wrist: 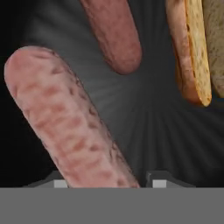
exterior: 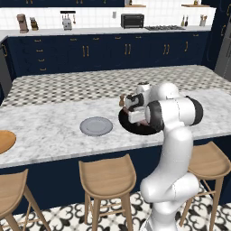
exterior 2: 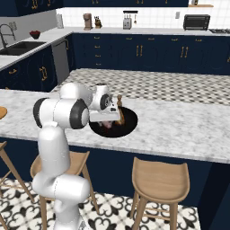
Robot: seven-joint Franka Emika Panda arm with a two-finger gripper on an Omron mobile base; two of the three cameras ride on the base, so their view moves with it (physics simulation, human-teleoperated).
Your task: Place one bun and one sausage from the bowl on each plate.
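My gripper (wrist: 109,183) is down inside the black bowl (exterior: 129,126), which lies on the marble island. A pale pink sausage (wrist: 65,113) lies slanted on the bowl floor (wrist: 157,131), its lower end between my two fingertips (wrist: 159,182). The jaws stand astride it with a thin gap on the right side. A darker sausage (wrist: 114,35) lies beyond it, and a split bun (wrist: 192,52) is at the upper right. The light grey plate (exterior: 96,126) is left of the bowl and bare. The orange-brown plate (exterior: 4,140) sits at the far left edge.
A small brown pepper mill (exterior: 121,100) stands just behind the bowl. Wooden stools (exterior: 107,178) line the island's near side. My own elbow (exterior: 173,113) hangs over the bowl's right part. The back counter holds a toaster oven (exterior: 132,20).
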